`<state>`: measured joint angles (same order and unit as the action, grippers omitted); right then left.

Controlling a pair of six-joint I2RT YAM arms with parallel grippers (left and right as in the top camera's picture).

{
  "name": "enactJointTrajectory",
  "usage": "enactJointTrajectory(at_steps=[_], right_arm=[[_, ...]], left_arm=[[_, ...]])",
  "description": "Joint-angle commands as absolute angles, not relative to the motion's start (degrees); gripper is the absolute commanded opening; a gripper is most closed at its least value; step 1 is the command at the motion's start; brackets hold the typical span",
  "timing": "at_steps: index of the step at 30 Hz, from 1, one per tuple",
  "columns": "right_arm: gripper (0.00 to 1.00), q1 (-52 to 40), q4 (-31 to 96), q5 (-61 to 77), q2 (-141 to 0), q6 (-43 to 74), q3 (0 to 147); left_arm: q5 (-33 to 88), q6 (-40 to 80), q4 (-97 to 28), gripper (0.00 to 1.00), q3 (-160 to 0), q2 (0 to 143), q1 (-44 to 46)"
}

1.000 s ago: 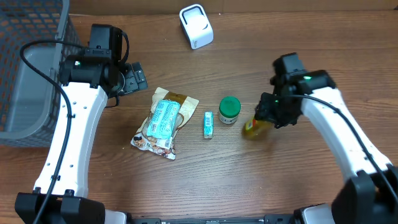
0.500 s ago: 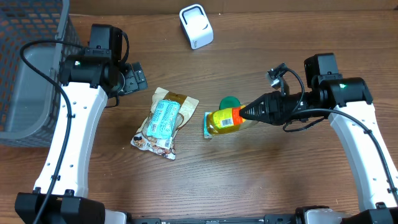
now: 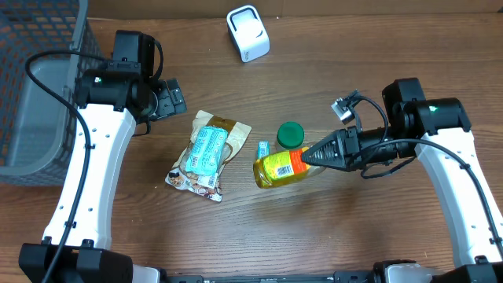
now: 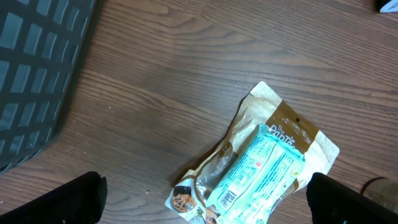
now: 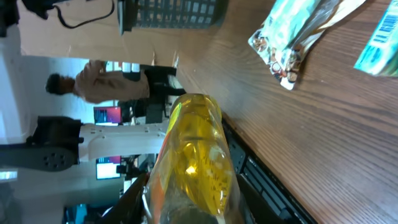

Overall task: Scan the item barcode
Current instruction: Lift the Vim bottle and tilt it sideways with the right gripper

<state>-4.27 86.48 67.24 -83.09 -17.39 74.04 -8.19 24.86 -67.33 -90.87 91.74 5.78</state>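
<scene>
one bottle (image 3: 283, 167) of yellow liquid lies sideways over the table (image 3: 354, 63), just beside the green-capped jar (image 3: 290, 135) — clamped at its neck by the right gripper (image 3: 314, 157), arm stretched leftward. left gripper (image 3: 174, 98) hovers near the snack pouch (image 3: 206, 153) — jaws wide, holding nothing.

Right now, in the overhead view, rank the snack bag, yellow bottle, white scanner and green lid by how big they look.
1. snack bag
2-3. yellow bottle and white scanner look about alike. The bottle is held above the table, nearer the camera, so I won't rank them.
4. green lid
</scene>
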Motion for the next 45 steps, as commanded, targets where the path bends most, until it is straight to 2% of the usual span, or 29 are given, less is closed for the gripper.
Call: enactJointTrajectory(at_steps=[1, 7, 45], right_arm=[[0.24, -4.45, 88.49, 72.29, -81.87, -23.0, 75.96], [0.24, -4.45, 93.03, 73.84, -81.87, -28.84, 75.9], [0.24, -4.54, 94.87, 74.7, -81.58, -28.97, 72.79]], left_arm=[[-8.05, 23.77, -67.24, 1.0, -91.88, 91.72, 5.67], [-8.05, 23.77, -67.22, 1.0, -91.88, 91.72, 5.67], [-8.05, 23.79, -67.22, 1.0, -91.88, 91.72, 5.67]])
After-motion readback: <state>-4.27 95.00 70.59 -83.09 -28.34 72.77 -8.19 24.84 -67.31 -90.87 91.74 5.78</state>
